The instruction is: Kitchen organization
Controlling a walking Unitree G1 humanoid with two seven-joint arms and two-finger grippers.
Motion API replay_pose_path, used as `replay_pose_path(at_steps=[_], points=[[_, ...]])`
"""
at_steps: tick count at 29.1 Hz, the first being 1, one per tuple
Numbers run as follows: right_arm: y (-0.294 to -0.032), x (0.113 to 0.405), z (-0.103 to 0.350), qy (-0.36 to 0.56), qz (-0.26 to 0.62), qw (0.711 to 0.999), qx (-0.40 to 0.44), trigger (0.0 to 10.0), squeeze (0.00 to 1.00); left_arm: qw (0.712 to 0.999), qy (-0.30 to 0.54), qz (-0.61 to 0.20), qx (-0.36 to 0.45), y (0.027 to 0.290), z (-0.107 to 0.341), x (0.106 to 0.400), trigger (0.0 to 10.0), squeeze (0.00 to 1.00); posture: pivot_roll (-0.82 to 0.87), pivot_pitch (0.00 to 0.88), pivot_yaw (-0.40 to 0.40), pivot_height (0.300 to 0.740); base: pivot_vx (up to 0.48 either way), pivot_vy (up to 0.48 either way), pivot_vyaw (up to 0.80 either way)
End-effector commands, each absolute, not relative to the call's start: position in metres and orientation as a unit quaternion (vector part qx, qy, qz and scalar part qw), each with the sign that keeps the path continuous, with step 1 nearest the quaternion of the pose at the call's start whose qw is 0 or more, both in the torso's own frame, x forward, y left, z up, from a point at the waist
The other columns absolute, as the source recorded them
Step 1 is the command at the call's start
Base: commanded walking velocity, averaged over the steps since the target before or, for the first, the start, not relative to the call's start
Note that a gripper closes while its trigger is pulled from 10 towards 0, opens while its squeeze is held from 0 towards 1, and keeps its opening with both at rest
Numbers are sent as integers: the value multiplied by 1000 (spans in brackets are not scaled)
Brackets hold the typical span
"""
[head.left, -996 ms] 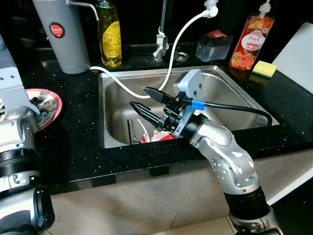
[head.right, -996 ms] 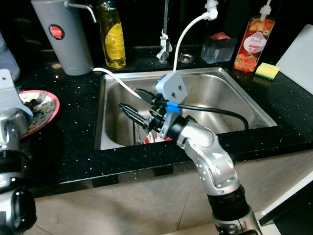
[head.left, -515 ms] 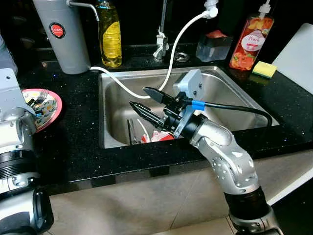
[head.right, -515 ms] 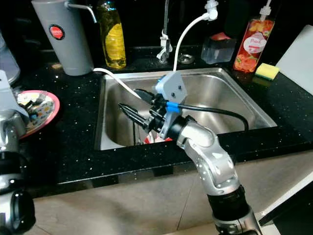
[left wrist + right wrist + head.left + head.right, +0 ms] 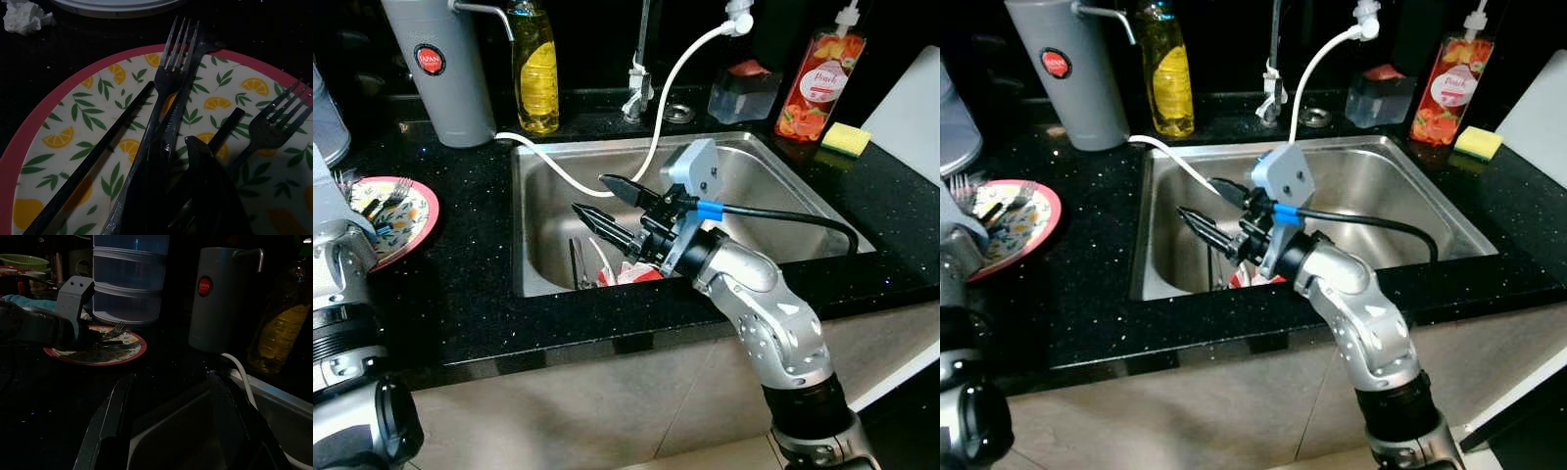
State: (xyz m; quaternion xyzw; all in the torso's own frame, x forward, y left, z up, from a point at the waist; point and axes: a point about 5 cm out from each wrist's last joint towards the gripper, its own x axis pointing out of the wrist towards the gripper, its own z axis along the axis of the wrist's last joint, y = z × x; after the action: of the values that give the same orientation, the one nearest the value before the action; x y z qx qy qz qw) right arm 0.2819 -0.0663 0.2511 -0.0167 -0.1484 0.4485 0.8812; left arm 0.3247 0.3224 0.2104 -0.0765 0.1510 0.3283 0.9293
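Observation:
My right gripper (image 5: 589,194) hangs open above the steel sink (image 5: 783,166), its black fingers pointing left with nothing between them. Below it in the basin lie red and white dishes (image 5: 631,274) and metal utensils (image 5: 578,264). On the counter to the left sits a pink-rimmed plate (image 5: 416,220) with a lemon pattern. It carries two forks (image 5: 168,83) and black chopsticks (image 5: 93,161). My left gripper (image 5: 98,339) rests low over that plate, dark in its wrist view.
A white hose (image 5: 656,117) loops from the faucet (image 5: 636,88) into the sink. Along the back stand a grey jug (image 5: 435,69), a yellow soap bottle (image 5: 534,69), a peach soap bottle (image 5: 813,78) and a sponge (image 5: 845,137). Stacked clear containers (image 5: 129,279) stand behind the plate.
My left arm has drawn back to the left, uncovering more of the plate and its forks. The right gripper has stayed in place over the sink.

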Motion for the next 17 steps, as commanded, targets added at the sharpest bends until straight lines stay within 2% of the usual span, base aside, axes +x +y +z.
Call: replay_pose_path(at_steps=[1, 5, 8, 14, 15, 17], points=[[-67, 281, 251, -144, 451, 881, -17, 10000, 0, 923, 189, 324, -86, 316, 189, 324, 0, 0, 78, 0, -7, 740, 0, 0, 0], [-67, 281, 251, -144, 450, 881, -17, 10000, 0, 924, 179, 329, -74, 318, 192, 324, 0, 0, 78, 0, -7, 740, 0, 0, 0], [-67, 282, 251, -145, 450, 881, -18, 10000, 0, 927, 142, 343, -63, 320, 206, 326, 0, 0, 78, 0, -7, 740, 0, 0, 0], [-67, 282, 251, -145, 449, 881, -18, 10000, 0, 943, 75, 318, -66, 316, 228, 331, 0, 0, 78, 0, -7, 740, 0, 0, 0], [-68, 282, 251, -145, 449, 882, -19, 10000, 0, 943, 70, 321, -56, 316, 232, 331, 10000, 0, 76, 0, -9, 740, 0, 0, 0], [-68, 282, 251, -145, 449, 882, -19, 10000, 0, 943, 73, 321, -48, 316, 234, 332, 10000, 0, 76, 0, -9, 740, 0, 0, 0]])
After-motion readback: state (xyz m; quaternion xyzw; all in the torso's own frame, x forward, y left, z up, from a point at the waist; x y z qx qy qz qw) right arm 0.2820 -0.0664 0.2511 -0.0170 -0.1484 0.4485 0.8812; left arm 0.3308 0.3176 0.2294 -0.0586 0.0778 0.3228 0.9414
